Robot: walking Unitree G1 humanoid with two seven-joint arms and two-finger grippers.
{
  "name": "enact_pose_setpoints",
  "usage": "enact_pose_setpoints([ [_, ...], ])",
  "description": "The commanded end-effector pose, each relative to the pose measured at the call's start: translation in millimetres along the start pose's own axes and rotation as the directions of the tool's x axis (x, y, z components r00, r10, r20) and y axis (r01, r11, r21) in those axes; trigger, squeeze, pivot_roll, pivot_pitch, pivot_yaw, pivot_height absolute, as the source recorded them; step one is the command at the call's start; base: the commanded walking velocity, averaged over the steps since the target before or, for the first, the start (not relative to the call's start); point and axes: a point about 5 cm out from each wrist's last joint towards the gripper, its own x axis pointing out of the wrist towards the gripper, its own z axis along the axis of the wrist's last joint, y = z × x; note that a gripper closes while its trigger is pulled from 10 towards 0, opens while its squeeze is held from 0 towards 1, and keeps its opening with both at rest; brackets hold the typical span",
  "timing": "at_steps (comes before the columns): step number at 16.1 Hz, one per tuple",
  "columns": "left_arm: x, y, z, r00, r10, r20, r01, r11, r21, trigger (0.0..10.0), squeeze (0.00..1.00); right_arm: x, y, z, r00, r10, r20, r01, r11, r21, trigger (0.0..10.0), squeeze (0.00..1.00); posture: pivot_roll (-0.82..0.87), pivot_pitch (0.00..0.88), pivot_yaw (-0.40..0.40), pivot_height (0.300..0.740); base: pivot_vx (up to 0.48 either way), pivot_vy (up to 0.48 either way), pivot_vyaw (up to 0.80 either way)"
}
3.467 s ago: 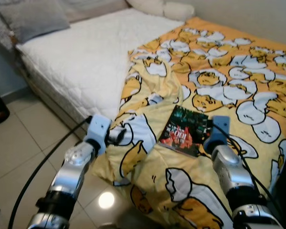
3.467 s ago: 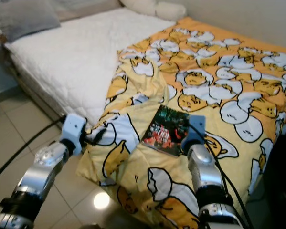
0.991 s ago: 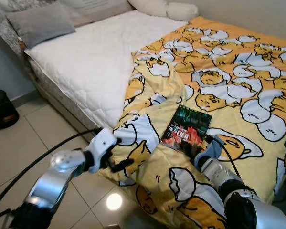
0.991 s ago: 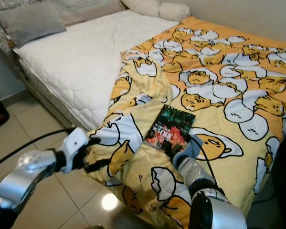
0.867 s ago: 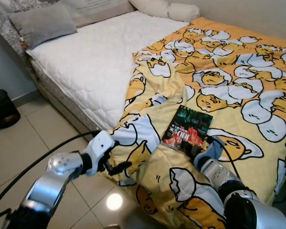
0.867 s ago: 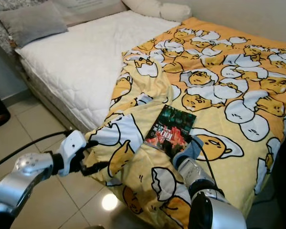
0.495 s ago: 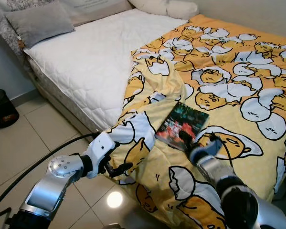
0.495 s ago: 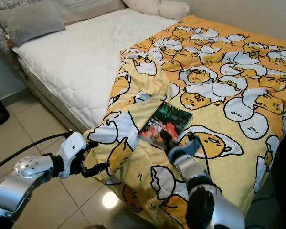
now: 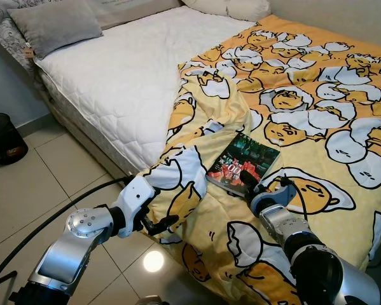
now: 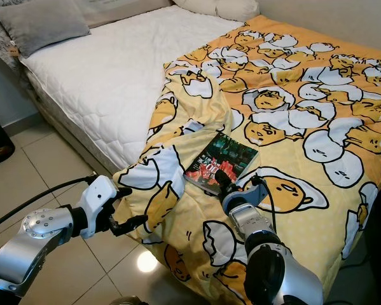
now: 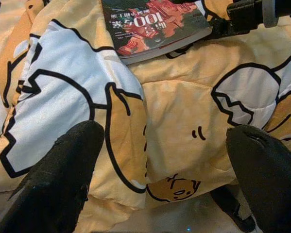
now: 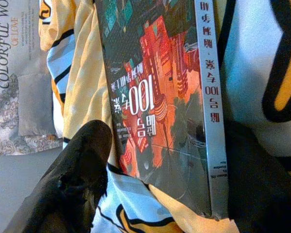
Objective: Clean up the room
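Left tool: fingers spread, empty, at the hanging blanket edge above the tiled floor. Right tool: fingers apart, straddling the book's near corner. Book cover reads "100". Beyond: white mattress, grey pillow, "COLORFUL" printed behind it.

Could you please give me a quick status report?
Right gripper open around the book. Left gripper open at the blanket edge. Nothing in the way.

A yellow blanket patterned with white eggshells was seen; a dark green and red book; a white quilted mattress
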Motion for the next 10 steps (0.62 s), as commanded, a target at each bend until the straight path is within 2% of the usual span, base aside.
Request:
enact_pose_setpoints([
  [1, -1.6, 3.5, 4.1, 1.0, 0.019, 0.009, -0.019, 1.0, 0.007, 10.0, 0.02, 5.1, 13.8, -2.0, 0.999, 0.032, -0.009, -0.032, 0.999, -0.006, 0.0, 0.0, 0.17, 0.0, 0.022, 0.74, 0.0, 0.0, 0.0],
  [4, 0.9, 4.4, 5.4, 1.0, 0.019, 0.01, -0.019, 1.0, 0.012, 10.0, 0.02, 5.1, 14.5, -1.6, 0.999, 0.039, -0.016, -0.039, 0.999, -0.024, 0.0, 0.0, 0.17, 0.0, 0.024, 0.74, 0.0, 0.0, 0.0],
  [6, 2.3, 5.3, 5.9, 1.0, 0.019, 0.01, -0.019, 1.0, 0.015, 10.0, 0.02, 4.8, 13.6, -2.1, 0.999, 0.033, -0.035, -0.035, 0.997, -0.063, 0.0, 0.0, 0.17, 0.0, 0.025, 0.74, 0.0, 0.0, 0.0],
  [7, 3.6, 6.2, 6.4, 1.0, 0.02, 0.012, -0.02, 1.0, 0.017, 10.0, 0.02, 4.4, 11.9, -3.9, 0.998, 0.02, -0.06, -0.026, 0.994, -0.109, 0.0, 0.0, 0.16, 0.0, 0.025, 0.74, 0.0, 0.0, 0.0],
  [10, 4.7, 7.6, 6.8, 1.0, 0.023, 0.012, -0.023, 0.999, 0.022, 10.0, 0.02, 4.0, 9.7, -5.0, 0.998, 0.002, -0.069, -0.011, 0.99, -0.141, 0.0, 0.0, 0.16, 0.0, 0.024, 0.74, 0.0, 0.0, 0.0],
])
